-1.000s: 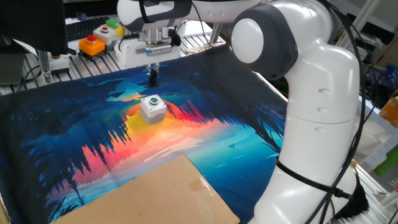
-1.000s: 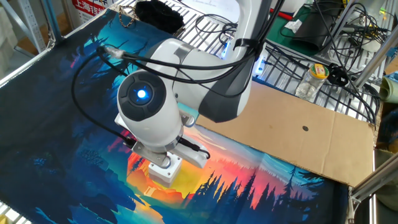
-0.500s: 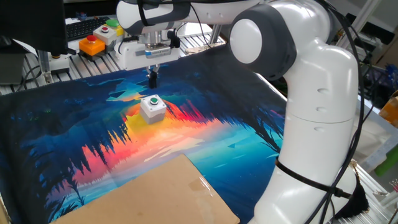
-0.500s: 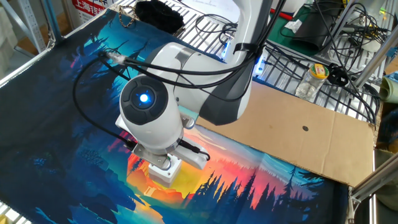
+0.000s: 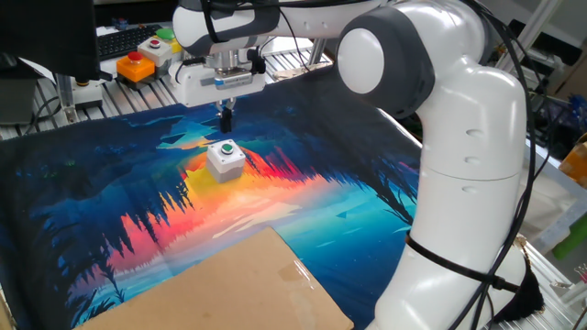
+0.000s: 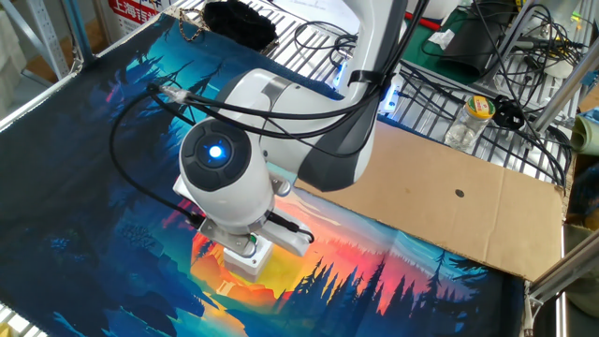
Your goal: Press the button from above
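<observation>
**Hovering above the button, with room to miss**

Hanging over the centre-left of one fixed view, the white arm is filling the right half of the frame and reaching across to the upper left, where its gripper is pointing down at a slight tilt. The mat printed with a blue and orange forest scene is covering most of the table, and a sheet of cardboard is lying over its lower edge.

The button, green and round on its small white-grey box, is sitting just left of centre on the mat, a little below the fingertips in the frame and clearly apart from them. The fingers are appearing as one dark narrow tip; whether they are touching each other I cannot tell.

In the other fixed view the wrist housing is covering most of the button, leaving a sliver of it and much of the box showing at lower centre, so alignment is hard to check from there.

The main risk, as I judge it, is coming down off-centre: the tip could be landing on the box's rim, tipping or sliding the loose box on the mat instead of pressing. Pushing too hard could be shoving the box as well. The orange box with a red button, at the upper left, is standing well apart and is unlikely to be struck.
</observation>
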Motion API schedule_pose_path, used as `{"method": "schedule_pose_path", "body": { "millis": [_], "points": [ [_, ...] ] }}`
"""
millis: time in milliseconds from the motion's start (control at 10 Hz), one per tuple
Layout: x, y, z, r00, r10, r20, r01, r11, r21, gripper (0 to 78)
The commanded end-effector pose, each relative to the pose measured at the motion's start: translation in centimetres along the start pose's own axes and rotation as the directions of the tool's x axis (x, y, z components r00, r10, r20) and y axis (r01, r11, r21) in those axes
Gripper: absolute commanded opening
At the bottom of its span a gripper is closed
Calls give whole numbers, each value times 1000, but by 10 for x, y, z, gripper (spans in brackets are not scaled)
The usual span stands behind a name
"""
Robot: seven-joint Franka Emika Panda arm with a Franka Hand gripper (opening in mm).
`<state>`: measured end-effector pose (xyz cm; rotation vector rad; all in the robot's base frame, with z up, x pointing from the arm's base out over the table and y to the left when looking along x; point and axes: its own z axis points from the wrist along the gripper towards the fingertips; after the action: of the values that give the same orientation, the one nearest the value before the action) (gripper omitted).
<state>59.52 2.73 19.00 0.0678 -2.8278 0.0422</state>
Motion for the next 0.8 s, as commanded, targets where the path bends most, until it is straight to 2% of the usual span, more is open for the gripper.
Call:
{"method": "schedule_pose_path", "body": {
  "millis": [100, 400, 800],
  "points": [
    [0, 0, -3, 1000, 16, 1, -16, 1000, 8, 0],
    [0, 0, -3, 1000, 29, -3, -29, 1000, 11, 0],
    [0, 0, -3, 999, 4, 32, -4, 1000, 12, 0]
  ]
}}
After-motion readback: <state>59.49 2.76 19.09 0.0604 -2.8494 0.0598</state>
